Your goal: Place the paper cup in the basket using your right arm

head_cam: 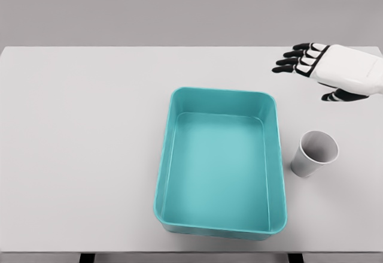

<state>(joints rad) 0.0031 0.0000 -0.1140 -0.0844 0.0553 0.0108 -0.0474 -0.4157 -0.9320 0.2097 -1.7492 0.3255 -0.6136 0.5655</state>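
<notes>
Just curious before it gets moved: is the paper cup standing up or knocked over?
Upright. The paper cup stands on its base on the table, open mouth upward, right of the basket.

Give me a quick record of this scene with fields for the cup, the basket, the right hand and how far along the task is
cup: white paper cup, upright on the table, right of the basket, not touching it
basket: teal rectangular basket, nothing in it
right hand: right hand open, fingers spread, above the table beyond the cup, holding nothing
left arm: not in view
task progress: cup not yet grasped, still outside the basket
</notes>
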